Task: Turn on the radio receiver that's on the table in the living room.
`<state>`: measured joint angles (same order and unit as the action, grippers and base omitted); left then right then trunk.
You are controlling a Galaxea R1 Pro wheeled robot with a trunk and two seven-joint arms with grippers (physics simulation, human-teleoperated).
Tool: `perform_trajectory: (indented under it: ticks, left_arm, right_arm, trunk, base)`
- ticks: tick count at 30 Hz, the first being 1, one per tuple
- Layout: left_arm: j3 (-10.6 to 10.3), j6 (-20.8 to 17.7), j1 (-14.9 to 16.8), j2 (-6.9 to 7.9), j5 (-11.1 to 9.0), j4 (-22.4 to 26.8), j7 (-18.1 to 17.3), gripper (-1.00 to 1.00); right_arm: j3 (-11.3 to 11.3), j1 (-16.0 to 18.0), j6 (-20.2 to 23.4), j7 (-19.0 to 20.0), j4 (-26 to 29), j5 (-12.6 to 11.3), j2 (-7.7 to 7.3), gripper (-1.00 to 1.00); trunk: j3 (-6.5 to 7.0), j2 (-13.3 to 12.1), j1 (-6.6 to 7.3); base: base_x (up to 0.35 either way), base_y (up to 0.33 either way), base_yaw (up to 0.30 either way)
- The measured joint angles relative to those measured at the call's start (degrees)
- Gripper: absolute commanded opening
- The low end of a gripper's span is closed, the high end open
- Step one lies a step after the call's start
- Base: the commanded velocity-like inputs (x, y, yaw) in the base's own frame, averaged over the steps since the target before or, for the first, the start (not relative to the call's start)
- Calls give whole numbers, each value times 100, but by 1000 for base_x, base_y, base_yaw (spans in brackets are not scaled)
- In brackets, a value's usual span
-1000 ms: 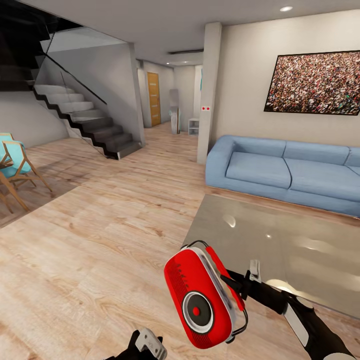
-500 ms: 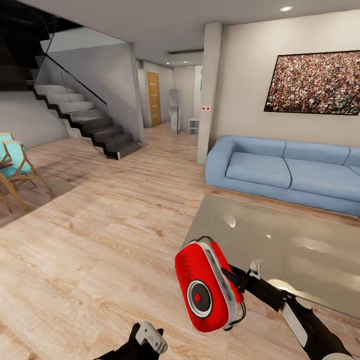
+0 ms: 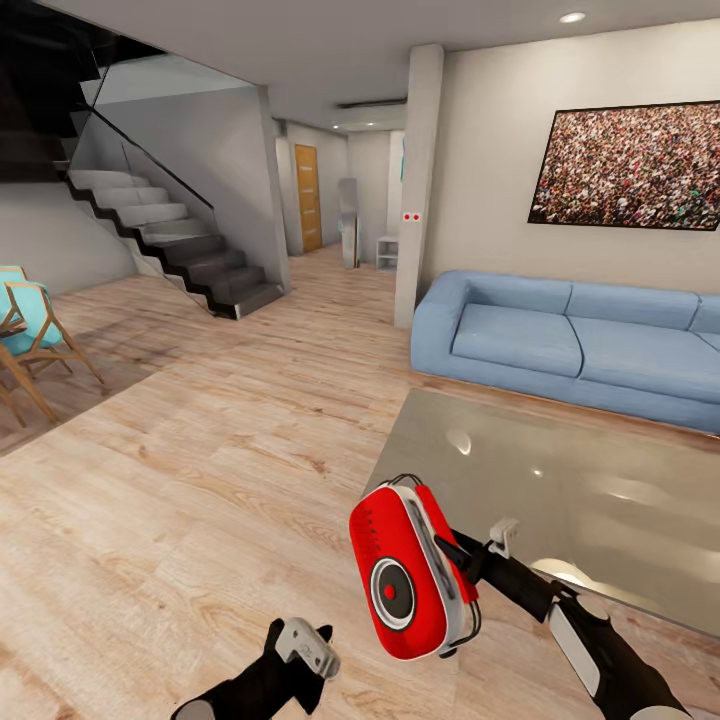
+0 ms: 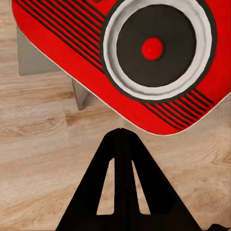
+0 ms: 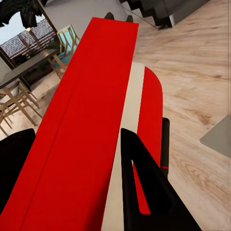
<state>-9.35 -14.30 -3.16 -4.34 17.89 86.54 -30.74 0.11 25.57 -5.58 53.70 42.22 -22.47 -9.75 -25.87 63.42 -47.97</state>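
The red radio receiver hangs in the air over the wooden floor, just off the near left corner of the glossy grey table. Its round dark dial faces me. My right gripper is shut on the radio's carrying handle from the right; the red handle sits between the black fingers. My left gripper is shut and empty, low and left of the radio. Its joined fingers point at the rim below the dial, a small gap away.
A blue sofa stands behind the table under a wide wall picture. A white pillar rises by the sofa's left end. A staircase and wooden chairs with teal cushions are at the far left. Wooden floor stretches between.
The right gripper has carried the radio a little right and up, turning its face slightly. The left gripper has risen toward the radio's lower edge.
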Motion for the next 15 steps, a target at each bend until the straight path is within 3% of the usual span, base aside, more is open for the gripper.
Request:
perform_trajectory:
  ticks: [5,15]
  left_arm:
    - [293,-10,0,-23,3,162,43,-100]
    - [345,-20,0,-31,13,123,51,-100]
  right_arm:
    - [11,0,1,-11,0,35,4,-100]
    - [11,0,-2,-18,-2,133,21,-100]
  trunk:
    - [0,0,0]
    - [0,0,0]
  base:
    - [0,0,0]
    - [0,0,0]
